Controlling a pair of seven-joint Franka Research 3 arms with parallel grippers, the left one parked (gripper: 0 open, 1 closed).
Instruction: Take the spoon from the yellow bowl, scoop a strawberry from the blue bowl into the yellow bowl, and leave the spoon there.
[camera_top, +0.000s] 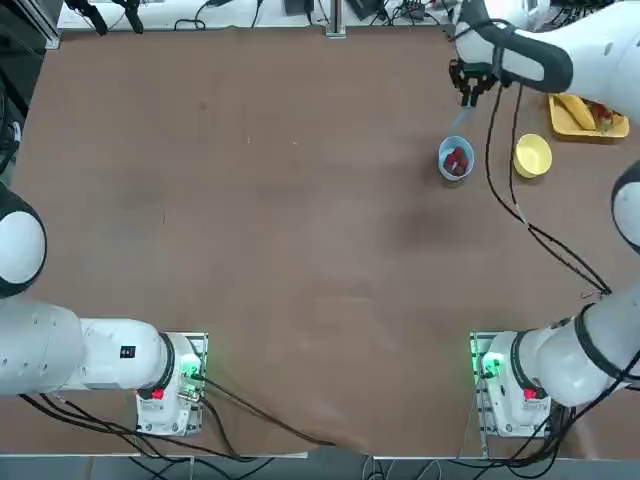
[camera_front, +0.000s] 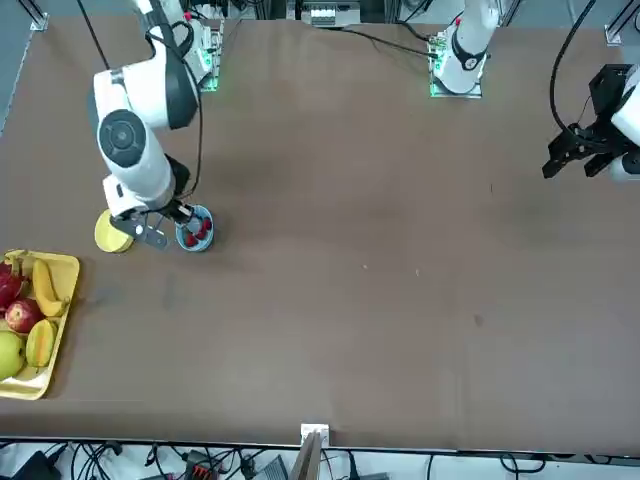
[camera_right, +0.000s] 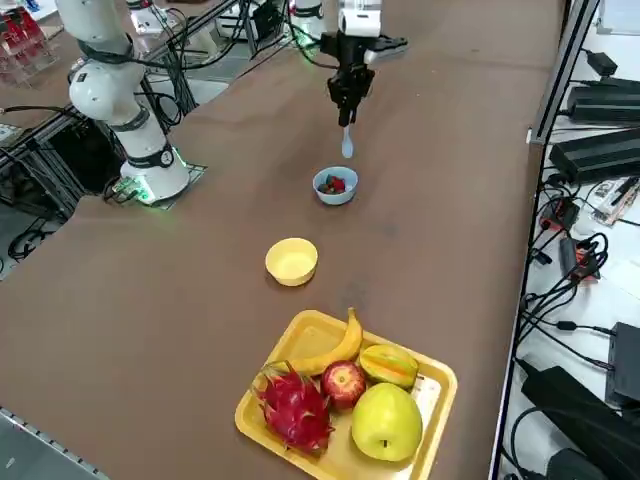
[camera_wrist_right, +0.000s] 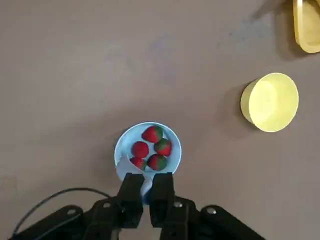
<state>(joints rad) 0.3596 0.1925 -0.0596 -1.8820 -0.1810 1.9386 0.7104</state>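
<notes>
Above the blue bowl (camera_right: 335, 186), raised off the table: right gripper (camera_right: 347, 108), fingers clamped narrow on the spoon (camera_right: 347, 145), which hangs scoop-down over the bowl. Blue bowl: holds five strawberries (camera_wrist_right: 151, 148), red with green tops. Beside the blue bowl, apart from it: yellow bowl (camera_right: 292, 261), nothing visible inside. Beyond the yellow bowl from the blue bowl: rectangular yellow tray (camera_right: 437, 408) with banana, apples, dragon fruit.

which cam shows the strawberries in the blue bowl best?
Right wrist view: it looks straight into the blue bowl, five strawberries separable. Top, front and right side views show only a small red patch; the right gripper, shut on the spoon, hangs above.
</notes>
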